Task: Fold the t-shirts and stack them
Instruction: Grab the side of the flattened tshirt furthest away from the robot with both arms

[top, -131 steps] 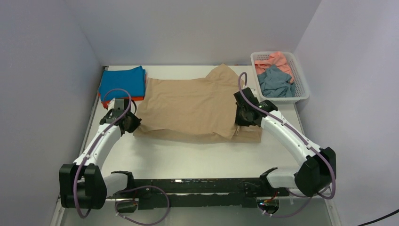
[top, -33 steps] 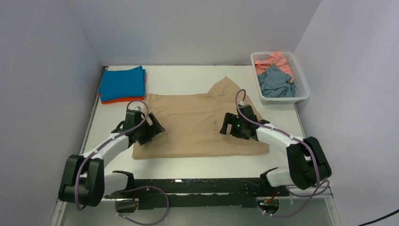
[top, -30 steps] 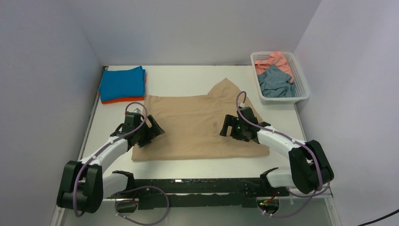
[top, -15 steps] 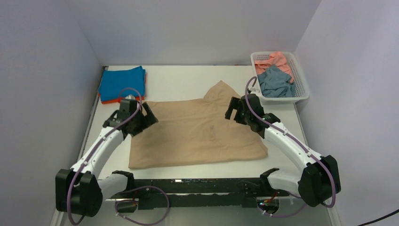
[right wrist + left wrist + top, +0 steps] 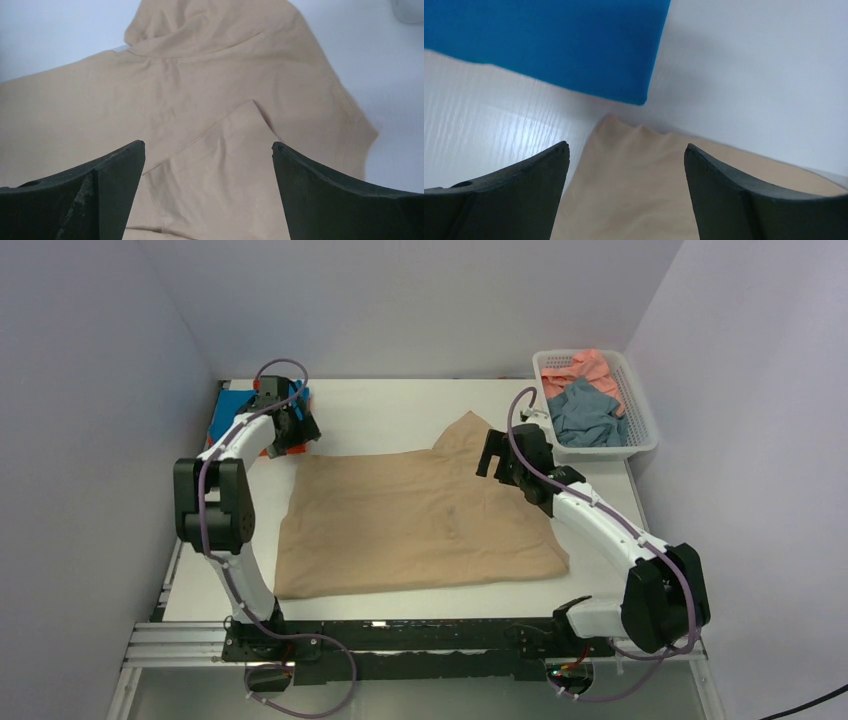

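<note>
A tan-beige t-shirt (image 5: 420, 520) lies spread flat across the middle of the table, one sleeve peaking at its far edge (image 5: 466, 430). My left gripper (image 5: 293, 428) hovers open over the shirt's far left corner (image 5: 634, 170), with nothing between its fingers. Just beyond it lies a folded bright blue t-shirt (image 5: 549, 45) (image 5: 230, 412). My right gripper (image 5: 500, 455) stands open above the shirt's far right part (image 5: 200, 100), near a folded-over flap, and holds nothing. Salmon pink (image 5: 590, 365) and grey-blue (image 5: 585, 415) t-shirts lie crumpled in the basket.
The white lattice basket (image 5: 640, 435) stands at the far right corner. Grey walls close in the table on the left, back and right. Both arm bases sit on the black rail (image 5: 420, 635) at the near edge.
Both arms have swung away from the near half of the tan shirt to its far edge. The left one has reached the far left corner beside the blue shirt. The shirt now lies nearer.
</note>
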